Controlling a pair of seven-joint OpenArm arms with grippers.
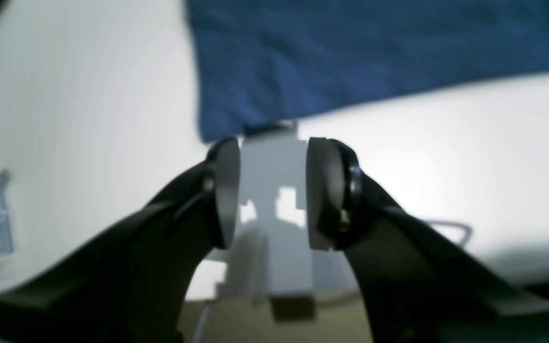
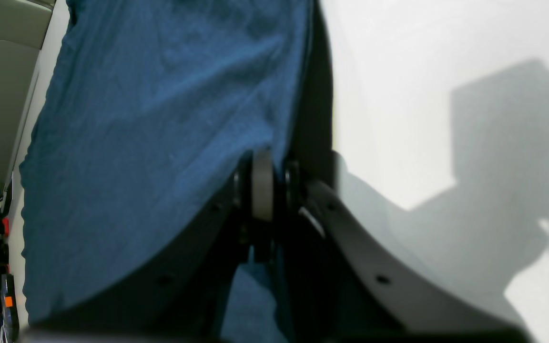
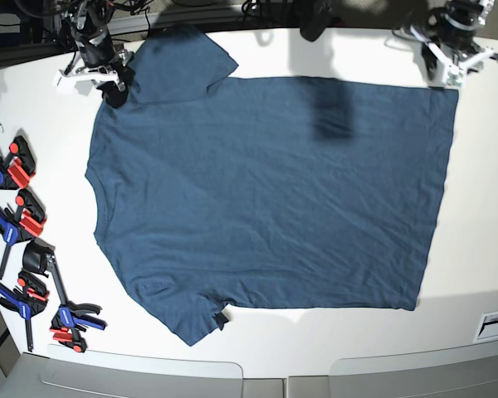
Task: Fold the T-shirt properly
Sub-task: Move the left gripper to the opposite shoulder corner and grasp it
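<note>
White tabletop (image 3: 481, 207) is filling nearly every view, with red-and-blue spring clamps (image 3: 21, 220) lying along one edge in the base view. Spread flat across its middle is lying the large dark teal-blue short-sleeved cotton T-shirt (image 3: 266, 199), slightly wrinkled, both sleeves out and the hem running straight along the side near the left arm.

By my judgement the folding is barely starting: no crease or doubled layer is showing anywhere, so every fold is yet to be made.

At the hem corner, the left gripper (image 1: 273, 190) is standing with its round black pads apart and only bare table showing between them; the cloth edge is lying just beyond the fingertips, not held. At the sleeve corner, the right gripper (image 2: 269, 186) is pinching narrow, with blue fabric pressed between its pads and draping away from them, so it is gripping the shirt there.

Much is staying unclear. Blur is softening the left wrist view, though the pads are staying well above the table. Black gripper housing is blocking the lower half of the right wrist view, hiding how much cloth is caught. From the base view both grippers are too small and partly cut off to judge.
</note>
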